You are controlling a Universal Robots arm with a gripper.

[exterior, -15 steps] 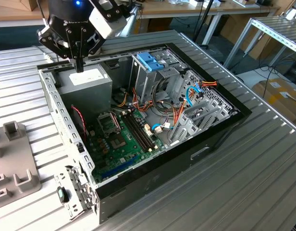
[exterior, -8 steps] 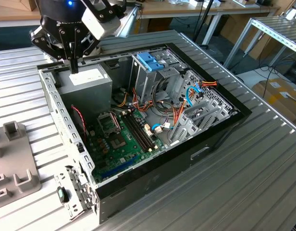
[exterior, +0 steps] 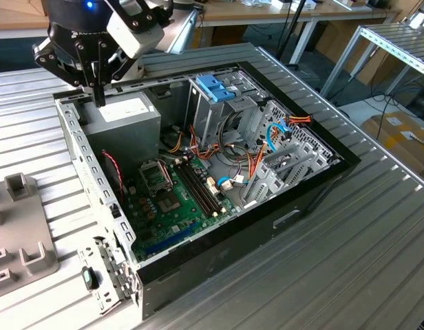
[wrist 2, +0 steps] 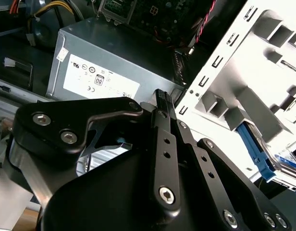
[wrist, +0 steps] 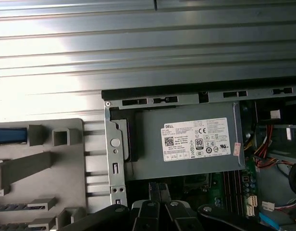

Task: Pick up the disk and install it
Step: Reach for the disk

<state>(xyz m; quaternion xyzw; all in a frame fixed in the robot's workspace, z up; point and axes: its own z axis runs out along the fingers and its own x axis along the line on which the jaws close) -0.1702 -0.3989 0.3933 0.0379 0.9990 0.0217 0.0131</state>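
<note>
Hovering above the power supply, hand pinched together, empty; disk partly in view in pale rack.

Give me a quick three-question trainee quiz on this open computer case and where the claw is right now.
1. True or false: the claw is holding the disk.
2. Short answer: which component inside the computer case is nearest the claw?
3. Fill in: the disk sits in the grey ___ on the table beside the case.

Key:
1. False. The claw is shut and holds nothing.
2. The power supply.
3. Holder.
</note>
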